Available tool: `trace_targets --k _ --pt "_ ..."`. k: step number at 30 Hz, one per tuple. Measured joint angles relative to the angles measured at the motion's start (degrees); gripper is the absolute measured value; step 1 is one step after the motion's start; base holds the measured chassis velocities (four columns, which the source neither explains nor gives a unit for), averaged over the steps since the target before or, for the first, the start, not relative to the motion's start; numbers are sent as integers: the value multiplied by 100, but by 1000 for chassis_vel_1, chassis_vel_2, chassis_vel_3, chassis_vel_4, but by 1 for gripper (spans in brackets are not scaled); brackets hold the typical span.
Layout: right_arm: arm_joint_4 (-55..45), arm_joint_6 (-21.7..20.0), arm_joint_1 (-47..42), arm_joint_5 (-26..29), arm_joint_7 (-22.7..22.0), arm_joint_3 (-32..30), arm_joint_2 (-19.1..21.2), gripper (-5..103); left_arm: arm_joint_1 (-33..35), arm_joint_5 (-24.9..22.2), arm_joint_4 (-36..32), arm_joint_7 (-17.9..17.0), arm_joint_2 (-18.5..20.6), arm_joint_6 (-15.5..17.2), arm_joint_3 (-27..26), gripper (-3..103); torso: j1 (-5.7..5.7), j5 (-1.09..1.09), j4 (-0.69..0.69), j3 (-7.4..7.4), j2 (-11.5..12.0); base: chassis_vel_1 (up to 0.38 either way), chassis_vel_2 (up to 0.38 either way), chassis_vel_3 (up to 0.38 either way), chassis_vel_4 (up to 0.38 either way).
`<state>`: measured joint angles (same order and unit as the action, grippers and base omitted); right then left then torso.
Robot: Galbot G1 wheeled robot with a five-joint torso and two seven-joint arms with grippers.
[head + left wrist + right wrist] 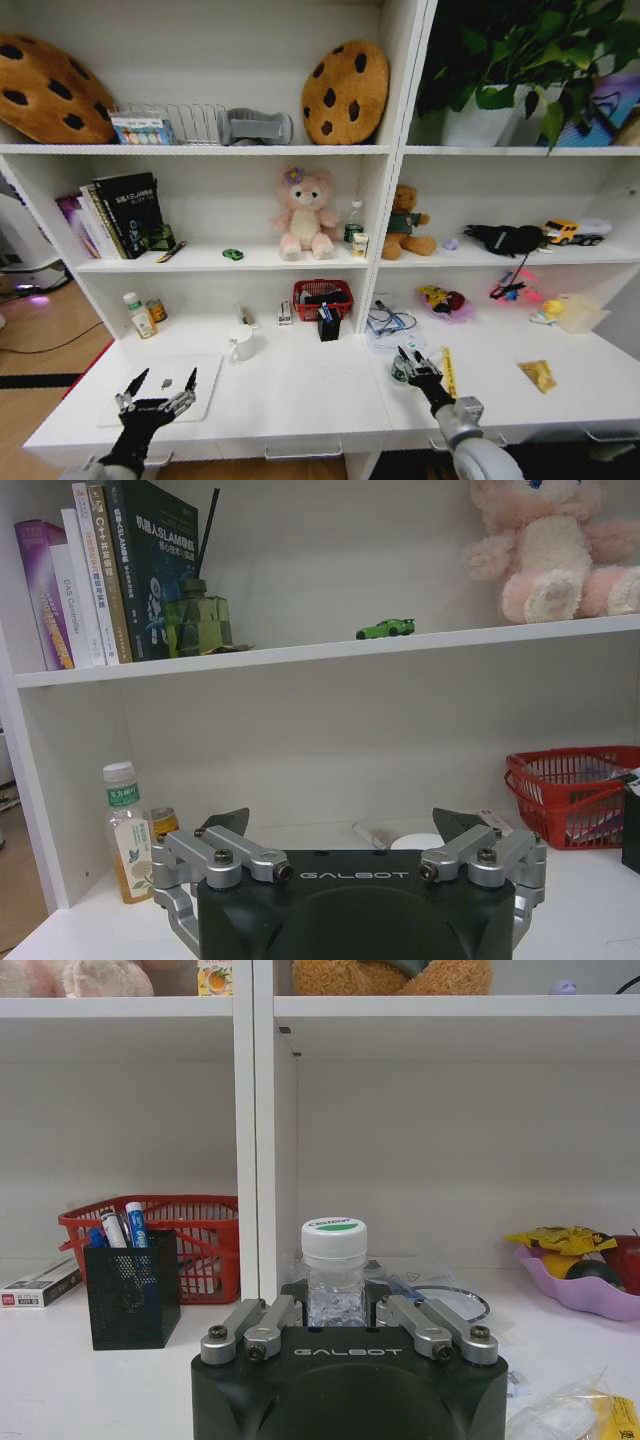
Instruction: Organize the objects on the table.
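My left gripper (165, 380) (340, 822) hovers open, with nothing between its fingers, over a slim white laptop (210, 400) lying flat at the left end of the white table (300, 400). To the right of the shelf divider, my right gripper (414, 364) (335, 1305) is shut on a small clear bottle (333, 1260) with a white cap and green label, standing on the table. A tiny green toy car (232, 254) (385, 629) sits on the shelf above. Blue and black pens (118, 1227) stand in a black mesh holder (328, 322).
A red basket (322, 297), a white mug (241, 343) and a drink bottle (140, 317) stand at the back of the table. Cables (388, 322), a purple bowl (445, 300) and a yellow packet (538, 374) lie on the right. A pink bear (305, 215) sits on the shelf above.
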<state>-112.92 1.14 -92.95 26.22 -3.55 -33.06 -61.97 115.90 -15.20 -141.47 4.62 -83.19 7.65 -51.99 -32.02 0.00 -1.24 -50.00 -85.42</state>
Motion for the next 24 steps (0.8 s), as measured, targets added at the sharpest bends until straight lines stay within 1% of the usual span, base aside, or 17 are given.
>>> trace_targets --k 7,11,12,13,14,15,16,17,18,20,21,22,23,24 --pt "-78 7 -72 -5 6 -33 -42 27 0 1 0 0 0 0 0 100 0 0 0 0 0 0 0 0 0" --pt "-370 7 -303 31 32 -199 -100 27 0 0 0 0 0 0 0 100 0 0 2 0 0 0 0 0 0" --pt "-564 1 -490 70 67 -318 -143 27 0 0 0 0 0 0 0 100 0 0 1 0 0 0 0 0 0" --pt "-875 -3 -777 83 105 -489 -269 27 0 0 0 0 0 0 0 100 0 -1 1 0 0 0 0 0 0" --pt "-1194 6 -1097 75 110 -657 -483 27 0 0 0 0 0 0 0 100 0 -1 1 0 0 0 0 0 0" --pt "-1194 6 -1097 75 110 -657 -483 27 0 0 0 0 0 0 0 100 0 -1 1 0 0 0 0 0 0" --pt "-1582 93 -1581 33 116 -885 -815 27 0 0 0 0 0 0 0 100 0 0 1 0 0 0 0 0 0" --pt "-1746 175 -1876 -4 146 -1040 -981 27 0 0 0 0 0 0 0 100 0 0 0 1 0 0 0 0 0" --pt "-1746 175 -1876 -4 146 -1040 -981 27 0 0 0 0 0 0 0 100 0 0 0 1 0 0 0 0 0" --pt "-2021 607 -2797 -57 435 -1480 -1328 27 0 0 0 0 0 0 -1 100 0 -1 -2 1 -1 0 0 0 0" --pt "-2021 607 -2797 -57 435 -1480 -1328 27 0 0 0 0 0 0 -1 100 0 -1 -2 1 -1 0 0 0 0" --pt "-2115 930 -3377 -56 674 -1693 -1439 27 0 1 0 -1 0 0 -1 100 1 -1 -2 1 -1 0 0 0 0" --pt "-2161 1282 -3854 -83 793 -1806 -1510 27 0 0 0 0 0 0 0 100 1 -3 -2 1 -2 0 0 0 0" --pt "-2161 1282 -3854 -83 793 -1806 -1510 27 0 0 0 0 0 0 0 100 1 -3 -2 1 -2 0 0 0 0"
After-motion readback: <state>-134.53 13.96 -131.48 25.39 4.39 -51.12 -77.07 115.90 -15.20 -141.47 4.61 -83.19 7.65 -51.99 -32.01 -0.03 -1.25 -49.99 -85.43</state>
